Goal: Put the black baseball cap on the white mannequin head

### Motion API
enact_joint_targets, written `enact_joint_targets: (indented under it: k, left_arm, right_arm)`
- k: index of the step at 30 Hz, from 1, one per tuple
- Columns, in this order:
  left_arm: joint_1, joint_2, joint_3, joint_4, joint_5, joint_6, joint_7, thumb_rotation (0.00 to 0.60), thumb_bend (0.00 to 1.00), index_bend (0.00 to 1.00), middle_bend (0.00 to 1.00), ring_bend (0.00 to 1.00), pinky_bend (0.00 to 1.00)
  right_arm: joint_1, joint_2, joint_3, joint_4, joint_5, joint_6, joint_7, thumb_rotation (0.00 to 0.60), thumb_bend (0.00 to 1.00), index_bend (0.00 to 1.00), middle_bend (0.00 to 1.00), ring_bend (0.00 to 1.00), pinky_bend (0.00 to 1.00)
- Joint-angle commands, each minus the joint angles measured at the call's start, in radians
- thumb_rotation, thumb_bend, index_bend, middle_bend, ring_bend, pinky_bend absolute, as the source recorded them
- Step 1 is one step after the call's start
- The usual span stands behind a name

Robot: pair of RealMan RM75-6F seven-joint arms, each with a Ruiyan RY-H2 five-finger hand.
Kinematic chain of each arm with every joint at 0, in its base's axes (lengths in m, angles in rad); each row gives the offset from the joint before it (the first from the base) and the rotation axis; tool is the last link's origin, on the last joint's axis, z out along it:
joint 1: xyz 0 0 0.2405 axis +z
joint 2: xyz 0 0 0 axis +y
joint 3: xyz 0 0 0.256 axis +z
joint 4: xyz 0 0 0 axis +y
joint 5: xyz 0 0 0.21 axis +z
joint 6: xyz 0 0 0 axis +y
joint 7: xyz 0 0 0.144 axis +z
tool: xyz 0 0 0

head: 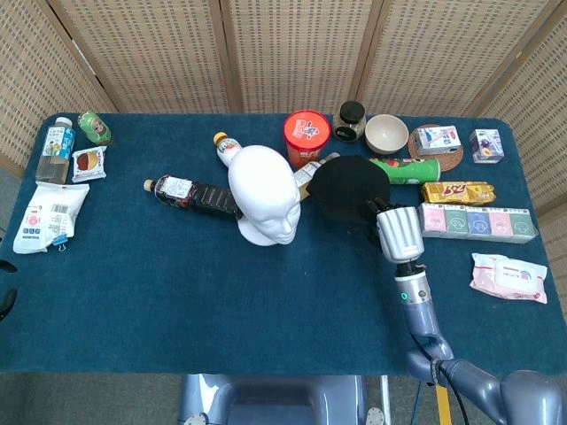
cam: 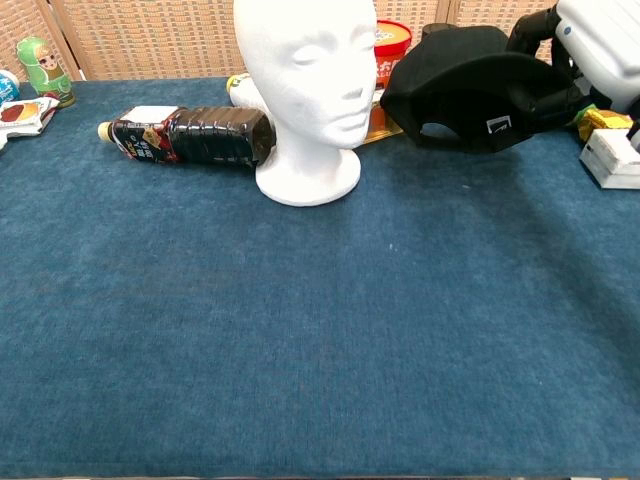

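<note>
The white mannequin head [head: 263, 197] [cam: 303, 85] stands upright at mid-table, bare on top. Just to its right hangs the black baseball cap [head: 349, 188] [cam: 468, 85], lifted off the cloth and tilted so its underside and strap opening face the chest camera. My right hand [head: 398, 233] [cam: 598, 42] grips the cap's right side from the rear; in the chest view the hand is cut off at the frame's right edge. My left hand is only just visible, at the left edge of the head view.
A dark drink bottle [head: 192, 194] [cam: 187, 135] lies left of the head. A red tub [head: 306, 136], dark jar [head: 350, 119], bowl [head: 386, 134], green can [head: 405, 168], snack boxes [head: 477, 221] and a wipes pack [head: 509, 277] crowd the back and right. Packets [head: 49, 216] lie far left.
</note>
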Motion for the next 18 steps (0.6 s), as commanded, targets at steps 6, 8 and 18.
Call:
enact_joint_targets:
  k: [6, 8, 18]
  left_arm:
    - [-0.006, -0.002, 0.0, -0.013, 0.001, -0.009, 0.02, 0.6, 0.37, 0.39, 0.16, 0.08, 0.14]
    - [-0.006, -0.004, 0.0, -0.016, -0.001, -0.011, 0.024, 0.6, 0.37, 0.39, 0.16, 0.08, 0.14]
    - [-0.009, -0.017, 0.006, -0.032, -0.006, -0.024, 0.052, 0.6, 0.37, 0.39, 0.16, 0.08, 0.14]
  right_arm:
    - [0.019, 0.037, 0.019, 0.044, -0.041, 0.084, 0.063, 0.6, 0.69, 0.83, 0.73, 0.78, 0.81]
    - [0.025, 0.044, 0.026, 0.049, -0.041, 0.093, 0.071, 0.6, 0.69, 0.83, 0.73, 0.78, 0.81]
    - [0.069, 0.092, 0.077, 0.07, -0.033, 0.13, 0.099, 0.6, 0.69, 0.83, 0.74, 0.79, 0.82]
